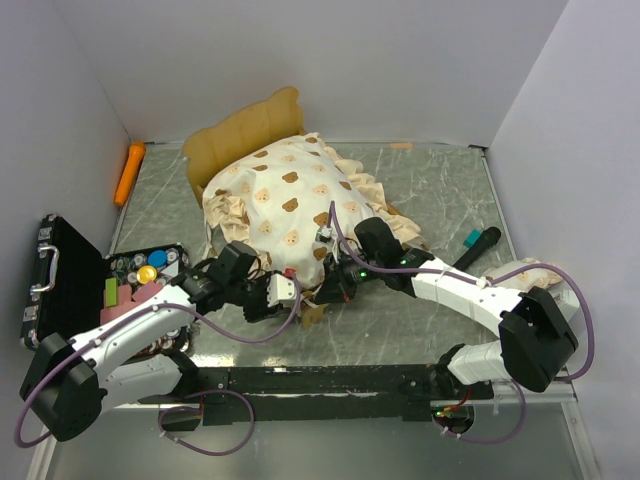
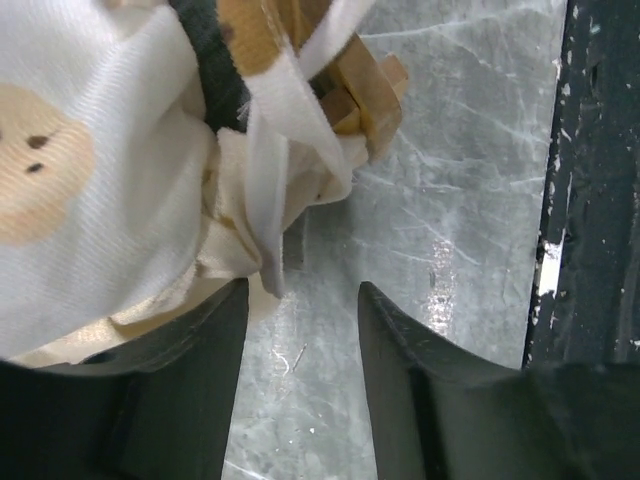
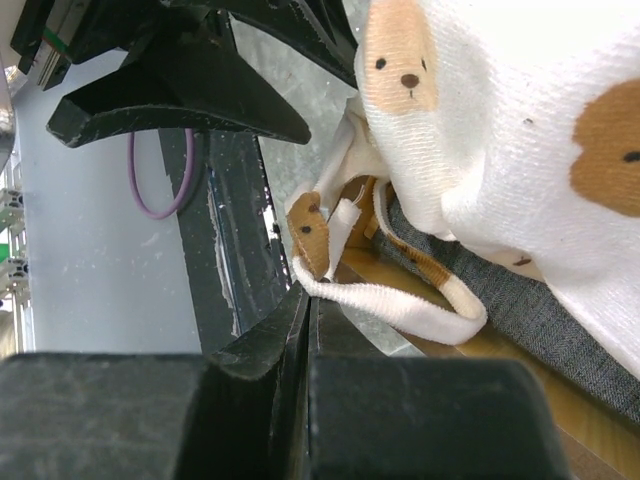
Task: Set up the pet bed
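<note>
The pet bed's wavy wooden headboard (image 1: 250,130) stands at the back. The cream bear-print mattress (image 1: 285,195) lies bunched over the frame. My left gripper (image 1: 285,290) sits at the bed's near corner. Its jaws (image 2: 303,285) are open over bare table, and the left finger brushes the mattress ruffle (image 2: 120,200) below the wooden corner (image 2: 375,95). My right gripper (image 1: 330,288) is beside it, shut (image 3: 312,295) with the mattress's white strap (image 3: 400,305) caught at its tips, over the wood rail (image 3: 470,350) and grey base (image 3: 520,300). A cream cloth piece (image 1: 545,272) shows behind the right forearm.
An open black case (image 1: 60,270) with small coloured items stands at the left edge. An orange object (image 1: 130,172) lies at the back left by the wall. A black microphone-like object with a small teal item beside it lies right of the bed. The black mounting rail (image 1: 330,380) runs along the near edge.
</note>
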Available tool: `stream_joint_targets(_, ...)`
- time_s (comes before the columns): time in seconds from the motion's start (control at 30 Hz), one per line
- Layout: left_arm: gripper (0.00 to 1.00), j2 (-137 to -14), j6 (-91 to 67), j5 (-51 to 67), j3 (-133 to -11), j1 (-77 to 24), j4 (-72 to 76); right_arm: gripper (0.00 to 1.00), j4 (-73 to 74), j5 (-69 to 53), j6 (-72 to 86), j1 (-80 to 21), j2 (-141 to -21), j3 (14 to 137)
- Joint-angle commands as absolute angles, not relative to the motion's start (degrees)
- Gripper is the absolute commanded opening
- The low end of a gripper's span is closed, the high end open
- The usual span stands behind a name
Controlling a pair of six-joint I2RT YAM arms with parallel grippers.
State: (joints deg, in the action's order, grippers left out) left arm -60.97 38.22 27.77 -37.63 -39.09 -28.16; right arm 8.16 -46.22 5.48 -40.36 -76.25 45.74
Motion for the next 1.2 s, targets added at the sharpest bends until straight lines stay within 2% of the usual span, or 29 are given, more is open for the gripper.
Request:
stream_joint_targets(0.0,0.45,-62.8,36.0,27.8,-37.4,-39.3,-24.6,0.00,6.3,-47.5,4.8,-40.3,-76.3,46.9)
stream_joint_targets(0.2,0.38,-65.7,35.2,29.2,-38.1,-39.4,-23.6,0.00,6.2,-47.3,4.8,-40.3,-76.5,46.8)
stream_joint_targets(0.6,0.35,-67.3,34.0,29.5,-39.3,-39.5,-21.4,0.00,5.4,-47.4,4.9,-40.3,-77.1,46.5)
stream_joint_targets(0.63,0.29,-67.8,34.0,29.4,-39.3,-39.4,-21.1,0.00,5.4,-47.4,4.9,-40.3,-77.1,46.5)
stream_joint_targets(0.73,0.01,-68.0,34.1,28.9,-39.2,-39.5,-20.6,0.00,5.6,-47.5,4.8,-40.2,-77.1,46.5)
stream_joint_targets(1.17,0.01,-57.4,34.4,18.6,-39.0,-35.7,-28.2,0.00,15.6,-51.8,3.0,-40.3,-78.7,51.9)
